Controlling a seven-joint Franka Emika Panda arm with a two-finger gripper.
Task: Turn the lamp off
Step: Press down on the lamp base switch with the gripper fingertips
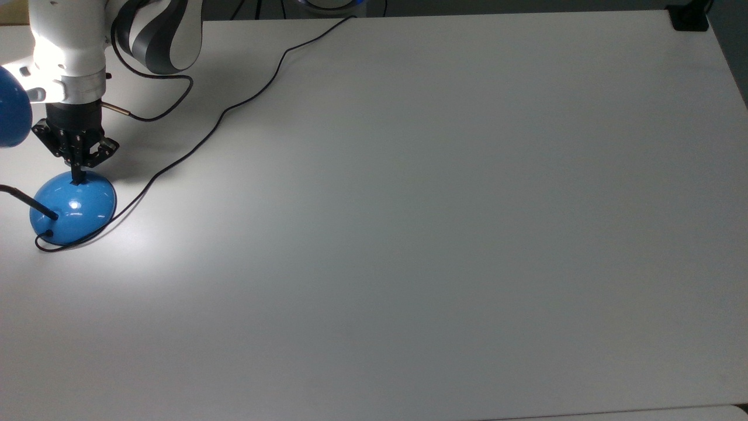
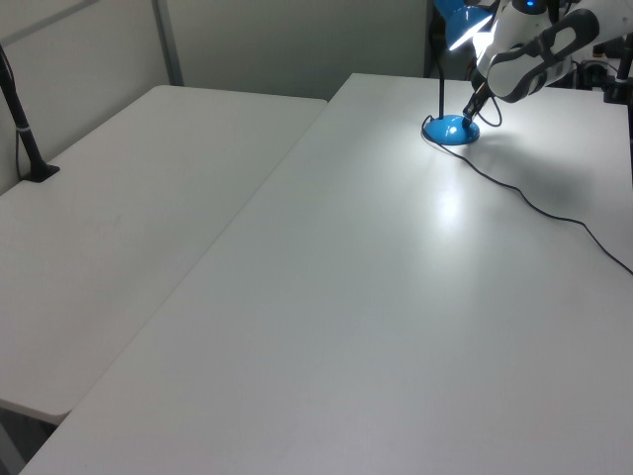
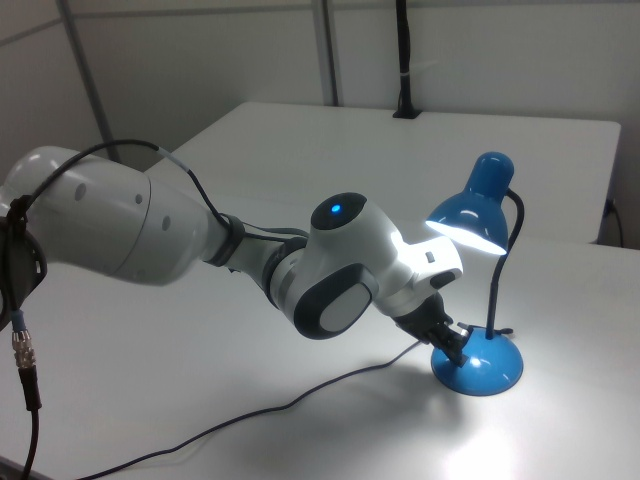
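The lamp stands at the top view's far left: a glossy blue dome base (image 1: 73,207), a black gooseneck (image 1: 23,199) and a blue shade (image 1: 11,114). It is lit; the shade (image 3: 475,210) glows underneath and a bright patch lies on the table. My gripper (image 1: 76,174) points down with its fingers shut together into one tip. That tip rests on the small black switch (image 1: 76,182) at the top rim of the base. From the side, the gripper (image 3: 455,348) meets the base (image 3: 485,368) on the right view's left. The left view has the gripper (image 2: 469,112) beside the base (image 2: 452,129).
The lamp's thin black cord (image 1: 222,114) runs from the base across the white table (image 1: 409,234) to the far edge. A second cable (image 1: 158,111) loops by my wrist. A second white table (image 2: 129,218) adjoins at the left view's left.
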